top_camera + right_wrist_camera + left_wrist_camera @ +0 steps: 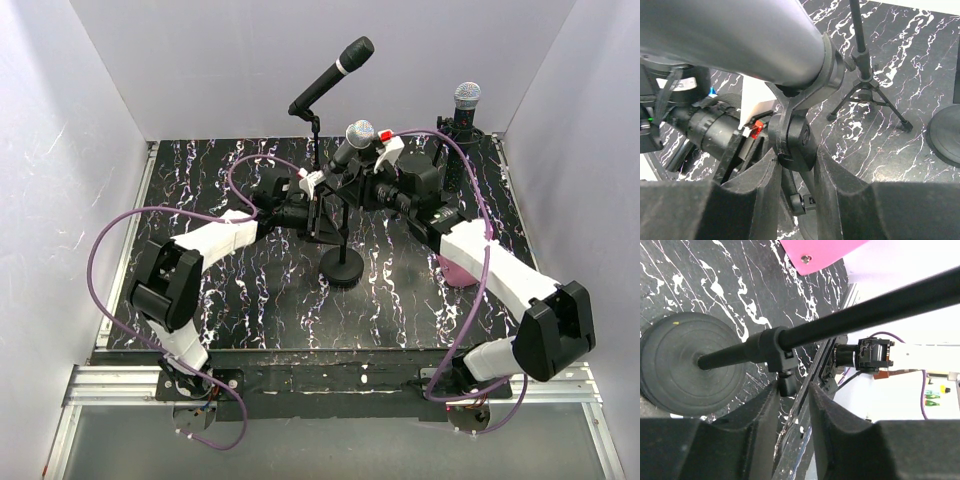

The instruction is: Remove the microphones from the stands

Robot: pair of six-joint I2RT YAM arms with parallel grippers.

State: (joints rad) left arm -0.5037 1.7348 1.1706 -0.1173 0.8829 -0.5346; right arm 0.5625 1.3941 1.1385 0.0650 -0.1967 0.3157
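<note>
The microphone (355, 140), with a silver mesh head, sits tilted in the clip of a round-base stand (342, 268) at mid table. In the right wrist view its grey body (740, 40) fills the top. Below it, my right gripper (794, 155) is shut on the clip's round black pivot joint (792, 137). My right gripper (372, 172) comes in from the right, just under the microphone. My left gripper (318, 205) is at the stand's pole from the left. In the left wrist view its jaws (792, 390) stand slightly apart under the pole (865, 310). The collar's knob (787, 382) is at the fingertips but not pinched.
A black microphone (335, 72) on a tripod stand (867, 95) stands at the back centre. Another silver-headed microphone (466, 97) stands at the back right, its round base (947, 132) close by. A pink object (458, 270) lies under my right arm. White walls enclose the table.
</note>
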